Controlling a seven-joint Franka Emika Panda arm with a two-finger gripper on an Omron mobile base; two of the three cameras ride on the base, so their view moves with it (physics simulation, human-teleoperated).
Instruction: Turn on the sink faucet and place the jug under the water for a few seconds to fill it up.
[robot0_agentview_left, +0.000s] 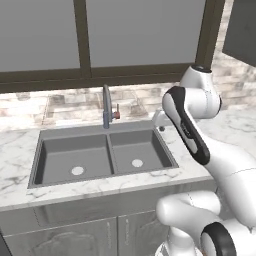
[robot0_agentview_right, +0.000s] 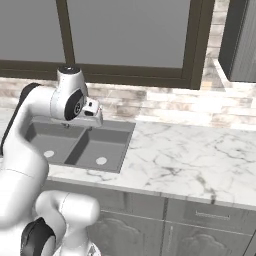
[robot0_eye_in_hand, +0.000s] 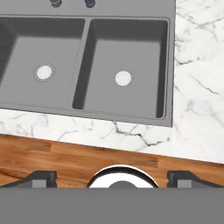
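1. Our gripper (robot0_eye_in_hand: 112, 178) hangs above the sink (robot0_agentview_left: 70, 150), looking down at both bowls and the marble counter (robot0_agentview_right: 190, 155). Fingertips (robot0_eye_in_hand: 41, 178) stand wide apart at the bottom of the hand view w/ nothing between them: claw open, empty.
2. The sink sits in the counter w/ its back edge toward the window wall; one light drain (robot0_eye_in_hand: 123, 78) in each bowl.
3. The faucet (robot0_agentview_left: 106, 106) stands at the sink's back edge, approx. over the divider, lever (robot0_agentview_left: 117, 114) on its right side. No stream falls from it, so we judge the water isn't on yet.
4. The jug: we can't find it on the counter stretch right of the sink, nor along the sink's front edge. Where it sits we can't tell.
5. Step in hand, we judge: getting to the lever. Task barely begun.
6. Risks from here:
   - lever is small and slim; open fingers may slip past or push the spout instead.
   - the elbow hangs close by the sink's right edge; a wide swing could knock the faucet.
   - jug unlocated, so the base may need to drive, and the sink then shifts in our views.
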